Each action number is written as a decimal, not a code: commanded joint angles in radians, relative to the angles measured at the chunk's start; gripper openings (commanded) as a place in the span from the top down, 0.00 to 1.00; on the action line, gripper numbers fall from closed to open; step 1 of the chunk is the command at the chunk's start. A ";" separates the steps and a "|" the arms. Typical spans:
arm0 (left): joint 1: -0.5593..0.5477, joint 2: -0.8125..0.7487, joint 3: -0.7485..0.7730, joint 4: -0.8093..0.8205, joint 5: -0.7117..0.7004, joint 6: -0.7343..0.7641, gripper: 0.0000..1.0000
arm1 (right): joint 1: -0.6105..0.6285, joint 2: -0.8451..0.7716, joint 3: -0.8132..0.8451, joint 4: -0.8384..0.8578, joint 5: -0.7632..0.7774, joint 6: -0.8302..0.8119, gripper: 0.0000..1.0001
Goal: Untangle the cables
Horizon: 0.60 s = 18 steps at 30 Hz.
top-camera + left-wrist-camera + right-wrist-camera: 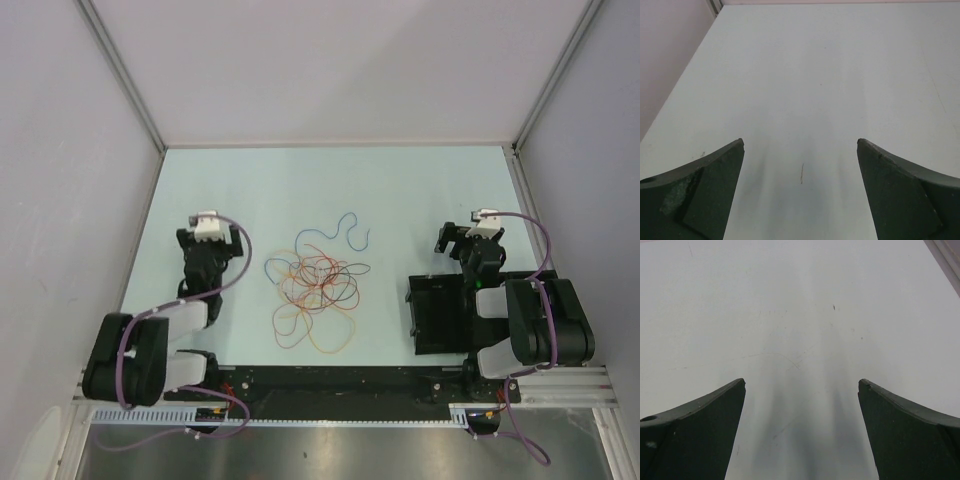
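Pale table [400, 180], tangled cables [318, 285] between left end effector [210, 233] and right end effector [468, 238], touching neither, both spread

The cables [316, 285] — orange, red, blue loops — lie tangled mid-table, blue one trailing farthest back

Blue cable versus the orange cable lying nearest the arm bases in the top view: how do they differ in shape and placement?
The blue cable is an open wavy line at the far side of the tangle; the orange cable curls into a rounded loop on the near side. The blue cable lies mostly clear of the others, while the orange cable runs into the tangle. Both are thin and lie flat on the table.
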 commanded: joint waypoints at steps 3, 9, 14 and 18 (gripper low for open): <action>-0.010 -0.242 0.528 -0.810 0.039 -0.227 0.00 | -0.002 0.009 -0.002 0.030 0.002 -0.017 0.00; 0.097 -0.219 0.584 -1.342 -0.085 -1.000 0.00 | -0.002 0.009 0.000 0.028 0.002 -0.015 0.00; 0.116 -0.089 0.675 -1.301 0.197 -0.726 0.00 | -0.002 0.010 0.000 0.030 0.001 -0.017 0.00; 0.016 -0.038 0.717 -1.299 0.172 -0.664 0.00 | -0.002 0.007 0.000 0.030 0.001 -0.017 0.00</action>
